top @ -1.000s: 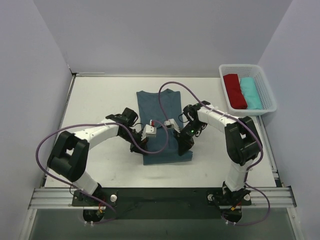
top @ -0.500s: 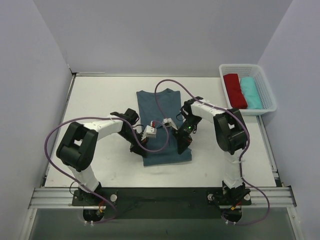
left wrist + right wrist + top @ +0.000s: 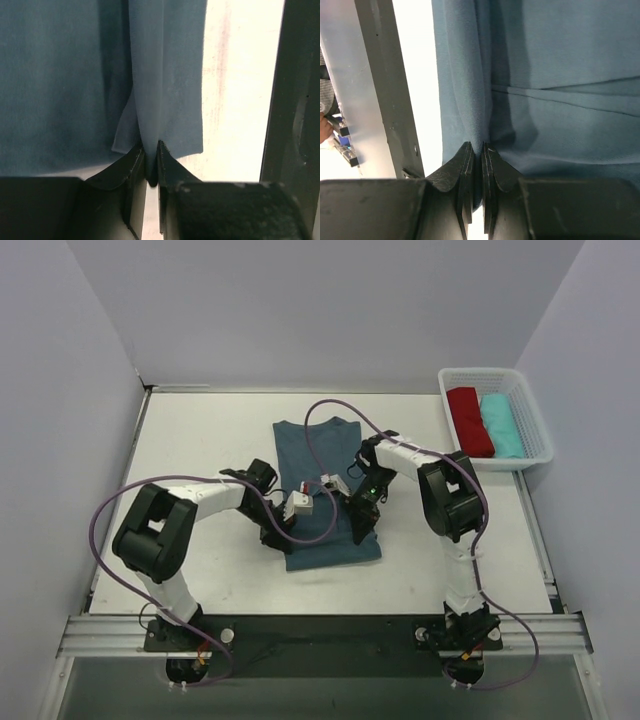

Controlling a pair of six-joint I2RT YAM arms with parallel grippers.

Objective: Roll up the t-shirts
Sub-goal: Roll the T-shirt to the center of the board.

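Slate-blue soft cloth t-shirt lies folded into a long strip mid-way across the white tabletop. Left gripper is letting go of a cloth fold at its near-left edge, right gripper clenched on one at near-right. Red rolled tee and turquoise rolled tee sit in the white plastic basket, far right.

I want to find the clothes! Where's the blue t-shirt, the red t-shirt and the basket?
blue t-shirt (image 3: 340, 455): top external view, bare cloth below the collar.
red t-shirt (image 3: 468, 420): top external view, its middle.
basket (image 3: 480, 373): top external view, its far rim.
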